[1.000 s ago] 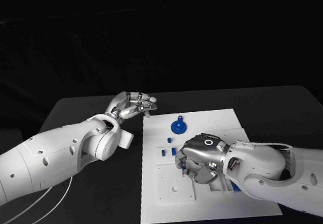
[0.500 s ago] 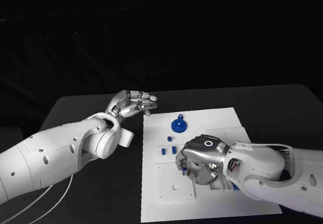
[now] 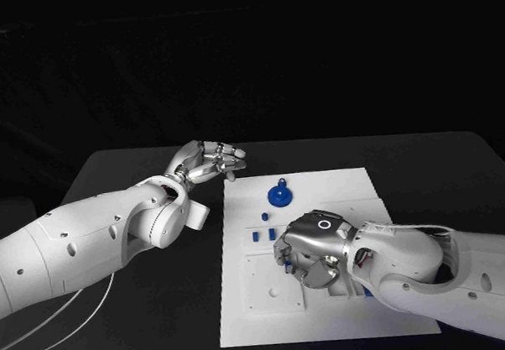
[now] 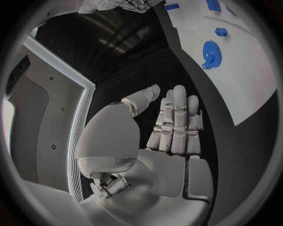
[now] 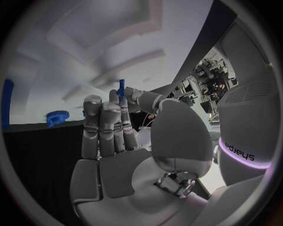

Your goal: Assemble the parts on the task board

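Observation:
The white task board lies in the middle of the table. A blue gear sits on its far part, with small blue parts just nearer. My right hand hovers low over the board's middle and pinches a thin blue peg between thumb and fingertip, the peg's end pointing at the board. The gear lies beyond the fingers. My left hand hangs off the board's far left corner, fingers straight and holding nothing. From its wrist I see the gear on the board.
A white cable loops over the black table under my left arm. Another blue piece lies on the board beside my right forearm. Bare table runs along the board's right side.
My right hand has shifted very slightly over the board, still holding the peg. The left hand has barely moved.

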